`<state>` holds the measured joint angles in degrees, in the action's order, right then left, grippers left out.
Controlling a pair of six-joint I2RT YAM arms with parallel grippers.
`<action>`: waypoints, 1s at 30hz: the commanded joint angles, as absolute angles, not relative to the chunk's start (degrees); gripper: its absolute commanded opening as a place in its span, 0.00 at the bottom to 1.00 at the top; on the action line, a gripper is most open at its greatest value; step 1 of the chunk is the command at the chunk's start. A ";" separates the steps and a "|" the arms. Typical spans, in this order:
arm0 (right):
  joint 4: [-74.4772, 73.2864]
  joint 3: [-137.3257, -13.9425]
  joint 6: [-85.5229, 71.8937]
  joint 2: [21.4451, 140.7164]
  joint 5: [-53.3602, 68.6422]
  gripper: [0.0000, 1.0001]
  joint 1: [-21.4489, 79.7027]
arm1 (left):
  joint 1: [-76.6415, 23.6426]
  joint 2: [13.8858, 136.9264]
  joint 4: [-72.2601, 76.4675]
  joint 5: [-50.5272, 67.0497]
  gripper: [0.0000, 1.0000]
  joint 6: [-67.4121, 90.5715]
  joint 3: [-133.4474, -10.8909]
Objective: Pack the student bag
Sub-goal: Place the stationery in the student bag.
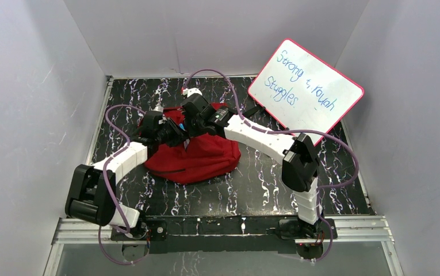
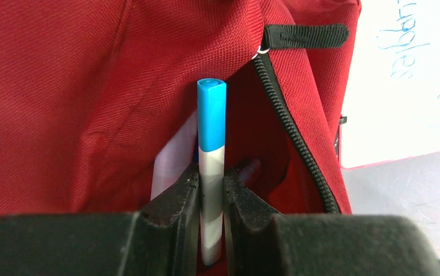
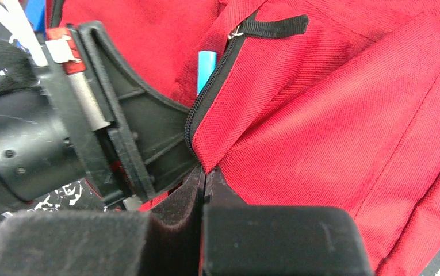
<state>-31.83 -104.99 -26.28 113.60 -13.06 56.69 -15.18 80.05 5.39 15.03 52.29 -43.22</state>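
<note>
student bag (image 1: 197, 158) on surface (image 1: 252, 190), centre | whiteboard (image 1: 306, 89) behind it, right | marker (image 2: 211, 149) between left fingers (image 2: 177, 198), tip in bag opening | right fingers (image 3: 180, 201) on opening's edge

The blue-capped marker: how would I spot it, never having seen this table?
Find the red backpack mid-table. At its open zipper, the left tool pinches a pale-barrelled marker. Its bright blue cap stands out against the red fabric around it.

plain grey walls (image 1: 206, 34), black white-veined tabletop (image 1: 252, 184), propped whiteboard (image 1: 306, 86)
</note>
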 commanded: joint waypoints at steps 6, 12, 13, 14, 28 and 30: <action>-22.68 -101.76 -27.10 106.29 -11.30 0.00 56.30 | -17.94 83.82 10.64 17.55 0.00 51.54 -46.97; -21.49 -99.55 -27.98 105.28 -11.17 0.00 55.89 | -19.94 85.60 13.09 19.89 0.02 51.15 -47.28; -21.15 -99.08 -28.18 105.08 -11.09 0.00 55.78 | -20.21 85.88 13.25 20.23 0.03 50.94 -47.47; -21.04 -98.73 -28.28 104.89 -11.01 0.00 55.70 | -20.37 86.09 12.98 20.35 0.08 50.68 -47.61; -20.56 -96.01 -29.09 103.75 -10.28 0.00 54.95 | -20.48 78.37 -4.64 10.88 0.46 45.79 -52.19; -20.52 -95.71 -29.09 103.55 -10.37 0.00 54.87 | -20.48 76.03 -7.96 8.50 0.47 44.99 -52.88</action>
